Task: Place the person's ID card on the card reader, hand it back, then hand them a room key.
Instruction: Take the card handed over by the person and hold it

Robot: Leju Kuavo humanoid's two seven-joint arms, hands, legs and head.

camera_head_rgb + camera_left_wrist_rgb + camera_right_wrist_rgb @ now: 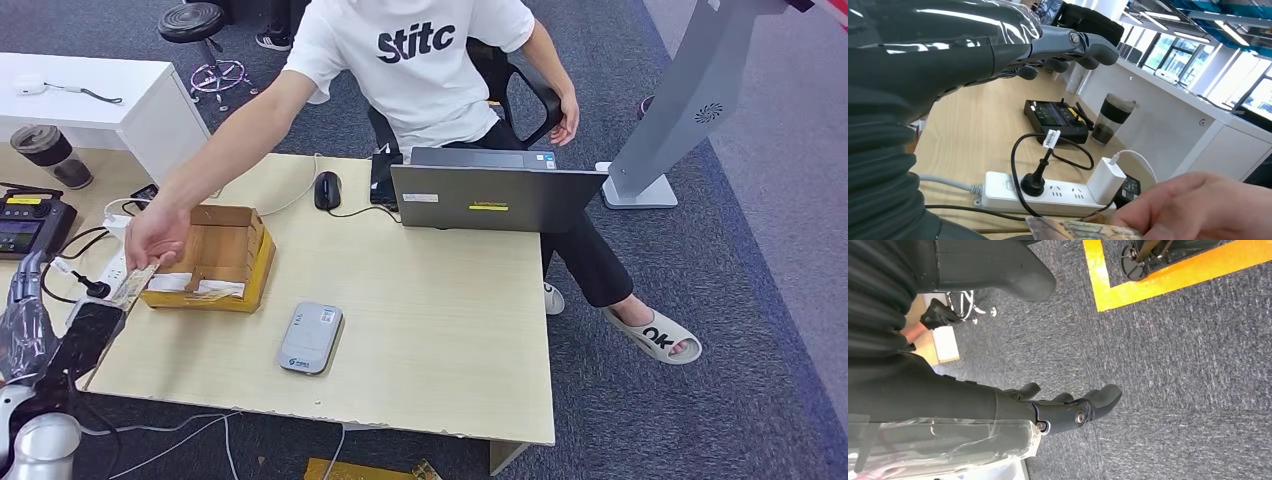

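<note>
A seated person reaches across the table, and their hand (155,235) holds the ID card (134,284) out over the table's left edge. In the left wrist view the same card (1083,231) sticks out of the person's hand (1198,205). My left hand (85,332) sits just left of the card with its fingers (1068,50) spread, holding nothing and not touching the card. The grey card reader (310,338) lies flat near the table's front edge. My right hand (1068,412) hangs over the carpet, fingers loosely bent and empty.
An open cardboard box (210,258) stands between the card and the reader. A laptop (495,190) and a mouse (327,190) sit at the back. Left of the table are a power strip (1048,192), a black controller (1058,120) and a cup (1115,117).
</note>
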